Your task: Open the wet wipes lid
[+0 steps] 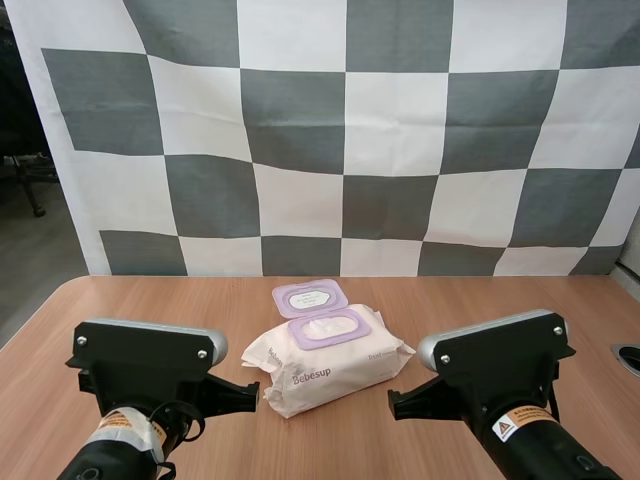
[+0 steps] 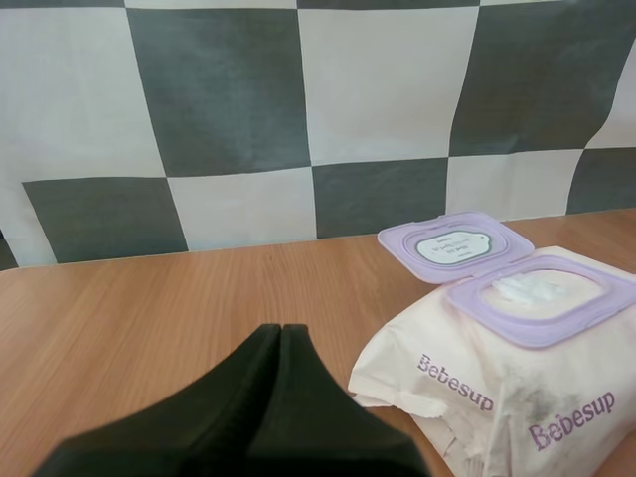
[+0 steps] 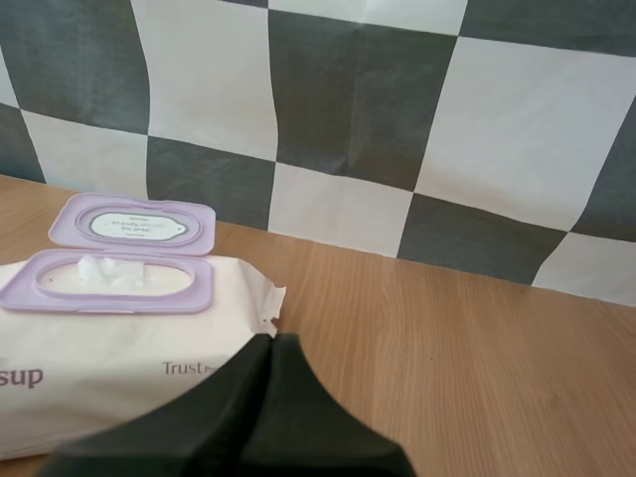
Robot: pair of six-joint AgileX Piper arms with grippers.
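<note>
The left claw (image 1: 250,395) hangs low over the wooden table (image 1: 140,300), its two black fingers pressed together into one dark wedge with nothing between them. In the high view its tip points toward 3 o'clock, and the pack of wipes (image 1: 325,365) lies just beside it at about 2 o'clock. Whether tip and wrapper touch cannot be told.

The pack rests flat near the middle of the table, a soft cream wrapper with purple lettering. Its purple lid (image 1: 311,297) is flipped back at 12 o'clock from the oval opening (image 1: 330,328) and lies tilted toward the table behind the pack. A white wipe shows inside the purple frame.

The right claw (image 1: 396,405) hangs at the pack's other side, fingers likewise closed flat against each other and gripping nothing. Its tip points toward 9 o'clock, with the pack just beside it at about 10 o'clock. In the right wrist view the tip sits close to the wrapper's crimped end.
</note>
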